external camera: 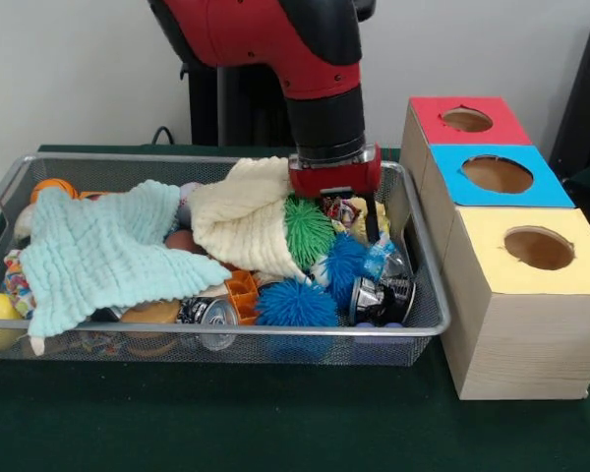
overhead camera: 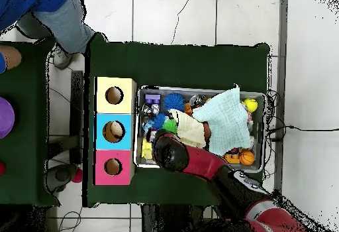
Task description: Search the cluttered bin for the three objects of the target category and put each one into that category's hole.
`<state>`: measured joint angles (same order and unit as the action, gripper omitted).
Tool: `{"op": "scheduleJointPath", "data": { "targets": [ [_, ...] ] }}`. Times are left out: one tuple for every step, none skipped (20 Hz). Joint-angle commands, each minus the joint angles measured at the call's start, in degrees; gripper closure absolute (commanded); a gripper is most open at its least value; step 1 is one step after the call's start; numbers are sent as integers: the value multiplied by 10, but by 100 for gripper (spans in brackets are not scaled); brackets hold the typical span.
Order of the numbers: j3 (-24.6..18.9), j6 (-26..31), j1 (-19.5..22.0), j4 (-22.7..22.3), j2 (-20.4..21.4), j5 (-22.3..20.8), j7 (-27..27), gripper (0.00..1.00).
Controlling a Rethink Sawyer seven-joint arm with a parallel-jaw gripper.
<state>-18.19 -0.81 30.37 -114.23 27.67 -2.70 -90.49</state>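
The silver wire mesh bin (external camera: 226,330) is full of clutter; it also shows in the overhead view (overhead camera: 198,89). My gripper (external camera: 352,218) reaches down into the bin's right end, under its red housing, beside a green spiky ball (external camera: 308,230). Its tips are sunk among the objects. A crinkly see-through film bag (external camera: 382,258) with a bluish sheen lies just in front of the gripper, next to a blue spiky ball (external camera: 346,264). I cannot make out any other film bags. In the overhead view the arm (overhead camera: 198,163) covers the gripper.
Three wooden boxes with holes stand right of the bin: red (external camera: 466,119), blue (external camera: 497,174), yellow (external camera: 538,248). A pale blue knitted cloth (external camera: 103,254), a cream cloth (external camera: 246,221), cans (external camera: 379,300) and balls fill the bin. A person (overhead camera: 46,14) stands by the table.
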Motion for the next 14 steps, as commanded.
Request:
{"op": "scheduleJointPath", "data": {
  "targets": [
    [-82, -56, 59, -8, -30, -34, -106, 100],
    [-99, -34, 75, -8, -42, -28, -103, 100],
    [-116, -12, 90, -7, -53, -22, -99, 100],
    [-134, 11, 106, -6, -65, -15, -96, 100],
    [-151, 33, 121, -6, -76, -9, -93, 100],
    [-155, 29, 125, -5, -82, -12, -94, 100],
    [-167, 18, 134, -3, -98, -18, -93, 100],
    [-173, 11, 139, -1, -108, -22, -92, 100],
    [-176, 2, 143, 2, -120, -27, -91, 100],
    [-175, 1, 143, 4, -123, -27, -90, 100],
    [-172, -3, 140, 4, -121, -27, -92, 100],
    [-169, -6, 137, 4, -120, -27, -93, 100],
    [-166, -10, 134, 5, -118, -27, -94, 100],
    [-163, -13, 132, 5, -117, -27, -95, 0]
  ]
}}
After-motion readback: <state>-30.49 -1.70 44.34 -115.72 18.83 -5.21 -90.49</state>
